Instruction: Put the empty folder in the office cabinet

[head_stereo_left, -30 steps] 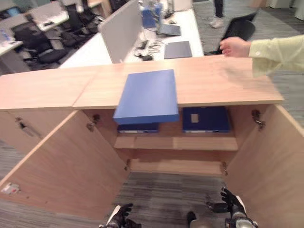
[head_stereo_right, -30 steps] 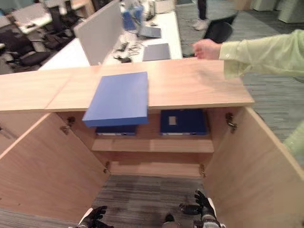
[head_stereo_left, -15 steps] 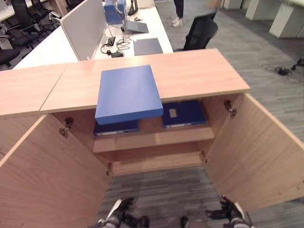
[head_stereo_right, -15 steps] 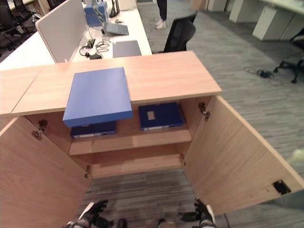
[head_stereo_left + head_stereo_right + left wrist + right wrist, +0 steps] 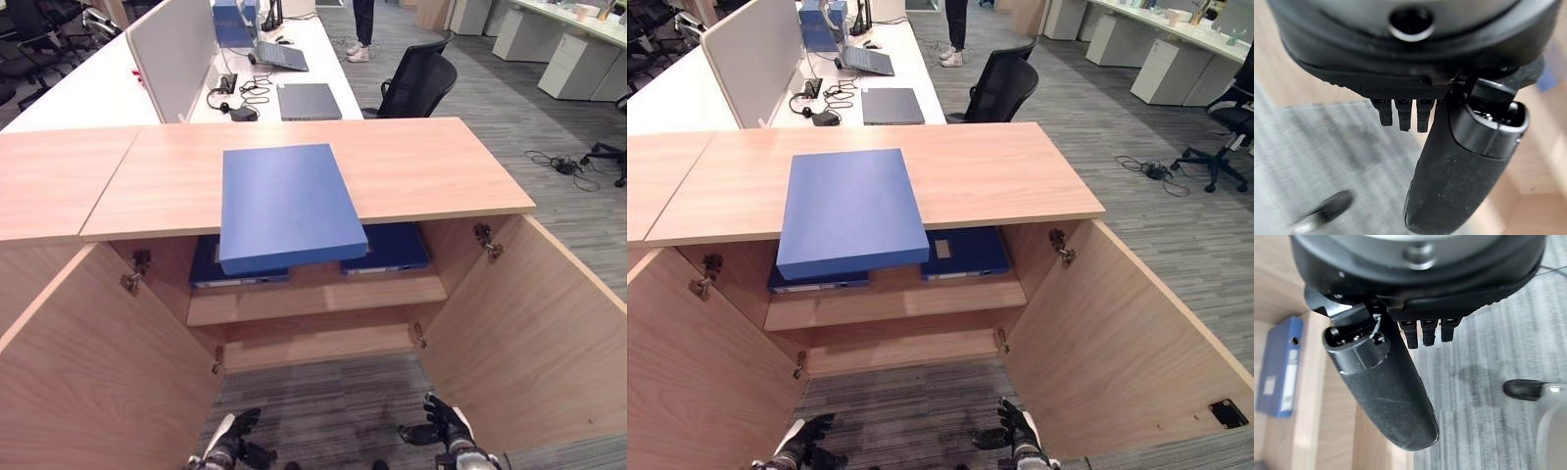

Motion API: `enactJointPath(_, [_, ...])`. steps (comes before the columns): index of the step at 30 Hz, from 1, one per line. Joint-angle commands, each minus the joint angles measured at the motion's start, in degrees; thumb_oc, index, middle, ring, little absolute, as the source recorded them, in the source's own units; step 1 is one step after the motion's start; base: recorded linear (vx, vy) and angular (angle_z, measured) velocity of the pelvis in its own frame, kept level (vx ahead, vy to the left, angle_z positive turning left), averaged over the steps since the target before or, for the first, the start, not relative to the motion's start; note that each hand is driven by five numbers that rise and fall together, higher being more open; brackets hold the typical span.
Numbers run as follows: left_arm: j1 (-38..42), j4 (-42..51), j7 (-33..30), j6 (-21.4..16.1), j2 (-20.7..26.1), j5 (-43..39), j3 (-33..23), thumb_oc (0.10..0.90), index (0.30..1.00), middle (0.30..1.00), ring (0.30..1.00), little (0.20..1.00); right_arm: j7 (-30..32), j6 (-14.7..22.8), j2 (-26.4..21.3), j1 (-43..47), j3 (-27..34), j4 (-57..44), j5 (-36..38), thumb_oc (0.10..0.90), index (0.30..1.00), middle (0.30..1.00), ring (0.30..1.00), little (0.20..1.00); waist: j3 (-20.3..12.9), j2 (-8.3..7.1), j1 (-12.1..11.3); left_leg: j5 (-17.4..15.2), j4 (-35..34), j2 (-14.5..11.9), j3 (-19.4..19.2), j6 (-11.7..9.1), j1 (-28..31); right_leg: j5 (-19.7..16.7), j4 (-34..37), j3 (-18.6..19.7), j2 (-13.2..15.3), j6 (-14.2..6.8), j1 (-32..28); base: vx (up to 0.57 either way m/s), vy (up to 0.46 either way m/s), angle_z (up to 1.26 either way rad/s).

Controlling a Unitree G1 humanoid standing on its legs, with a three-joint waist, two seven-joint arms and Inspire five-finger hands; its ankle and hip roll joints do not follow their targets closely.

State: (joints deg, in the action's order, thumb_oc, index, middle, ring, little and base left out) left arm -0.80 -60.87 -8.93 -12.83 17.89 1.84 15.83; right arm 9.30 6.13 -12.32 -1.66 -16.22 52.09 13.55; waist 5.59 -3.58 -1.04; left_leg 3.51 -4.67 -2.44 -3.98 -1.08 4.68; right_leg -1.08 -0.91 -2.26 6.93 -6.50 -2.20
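Blue folder [image 5: 289, 203] untouched, left hand [image 5: 1415, 93] fingers [image 5: 1403, 113] relaxed, empty

Plain blue folder [image 5: 287, 204] on the light wood-grain cabinet [image 5: 431, 166]; darker blue binders [image 5: 965, 252] inside; grey striped carpet [image 5: 333, 411] under both black hands.

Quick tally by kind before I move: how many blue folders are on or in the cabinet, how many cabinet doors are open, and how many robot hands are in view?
Blue folder on the cabinet top: 1
Blue folders on the upper shelf, left and right: 2
Open cabinet doors, left and right: 2
Robot hands, left hand and right hand, both low and empty: 2
Total: 7
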Motion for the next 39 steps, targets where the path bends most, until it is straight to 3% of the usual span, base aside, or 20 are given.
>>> enactJointPath(1, [3.89, 3.72, -4.01, -4.19, 2.12, -3.70, -1.83, 0.800, 0.900, 0.900, 0.900, 0.900, 1.17, 4.02, -2.40, 1.68, -0.08, -5.20, -0.66, 0.800, 0.900, 0.900, 0.900, 0.900, 1.46, 0.12, -1.52, -3.68, 0.42, -2.79, 4.15, -2.99, -0.11, 4.38, -6.31, -1.55, 2.50, -5.92, -1.15, -0.01, -0.033, 0.07])
enactJointPath(6, [3.75, 15.86, -6.70, -6.61, 1.86, -7.59, -2.74, 0.800, 0.900, 0.900, 0.900, 0.900, 1.63, 5.18, -3.22, -0.45, -0.03, -6.91, -0.73, 0.800, 0.900, 0.900, 0.900, 0.900, 0.10, -0.93, -3.29, -2.71, -0.19, -2.82, 7.07, -4.45, -1.17, 5.45, -0.67, -4.60, 2.85, -4.36, -5.55, 0.01, -0.101, 0.41])
enactJointPath(10, [2.97, 23.24, -8.01, -7.43, 2.37, -6.52, -2.49, 0.800, 0.900, 0.900, 0.900, 0.900, 2.06, 5.52, -3.60, -1.77, 0.33, -7.14, -1.13, 0.800, 0.900, 0.900, 0.900, 0.900, 0.20, -0.86, -4.10, -1.90, -0.33, -3.05, 8.72, -5.46, -1.68, 5.57, 1.35, -6.34, 2.30, -3.81, -7.65, 0.01, -0.090, 0.39])
enactJointPath(13, [2.37, 34.94, -11.92, -7.13, 3.95, -0.38, -2.87, 0.800, 0.900, 0.900, 0.900, 0.900, 2.81, 5.74, -2.65, -2.97, 1.14, -6.49, -0.75, 0.800, 0.900, 0.900, 0.900, 0.900, 0.65, -0.51, -5.02, -1.02, -0.33, -3.03, 11.10, -6.42, -2.57, 6.38, 1.17, -8.02, 1.53, -3.16, -8.52, 0.00, -0.093, 0.36])
enactJointPath(15, [3.56, 44.06, -18.27, -5.71, 6.07, 12.34, -3.44, 0.800, 0.900, 0.900, 0.900, 0.900, 3.86, 6.50, -1.44, -3.61, 1.08, -5.53, -0.67, 0.800, 0.900, 0.900, 0.900, 0.900, 0.91, -0.47, -6.18, -0.53, -0.29, -2.85, 13.64, -7.03, -3.60, 7.67, -0.08, -9.76, 1.00, -2.48, -8.52, -0.01, -0.108, 0.59])
enactJointPath(16, [4.91, 50.07, -24.43, -3.83, 7.97, 19.75, -5.14, 0.800, 0.900, 0.900, 0.900, 0.900, 4.50, 6.97, -1.24, -4.05, 0.45, -6.12, -0.68, 0.800, 0.900, 0.900, 0.900, 0.900, 0.83, -0.52, -6.75, -0.31, -0.10, -2.71, 15.04, -7.35, -4.24, 8.32, -0.66, -11.21, 0.70, -2.13, -8.70, -0.02, -0.087, 0.63])
enactJointPath(20, [6.00, 56.71, -29.78, -1.86, 11.04, 28.69, -8.10, 0.800, 0.900, 0.900, 0.900, 0.900, 4.27, 7.05, -1.28, -4.22, 0.13, -5.87, -0.53, 0.800, 0.900, 0.900, 0.900, 0.900, 0.44, -0.50, -7.18, -0.05, -0.02, -2.69, 15.88, -7.67, -4.60, 8.75, -0.45, -12.12, 0.35, -1.87, -9.40, -0.01, -0.037, 0.36])
enactJointPath(29, [10.89, 64.42, -31.14, 1.27, 19.03, 41.87, -10.02, 0.800, 0.900, 0.900, 0.900, 0.900, 2.87, 7.20, -2.36, -3.91, -0.40, -6.18, -1.00, 0.800, 0.900, 0.900, 0.900, 0.900, -0.46, 0.36, -6.03, -0.15, -0.24, -3.08, 15.63, -8.09, -4.34, 8.56, 1.08, -12.17, -0.05, -1.98, -10.19, 0.00, -0.003, 0.02])
enactJointPath(39, [24.51, 59.51, -26.12, 0.74, 24.67, 45.34, 0.71, 0.800, 0.900, 0.900, 0.900, 0.900, 1.16, 7.20, -4.13, -2.68, -2.21, -6.51, -2.17, 0.800, 0.900, 0.900, 0.900, 0.900, -1.21, 1.72, -1.23, -0.94, -0.33, -3.76, 13.11, -8.11, -3.09, 7.74, 1.61, -9.56, 0.13, -2.46, -9.84, 0.00, 0.020, -0.13])
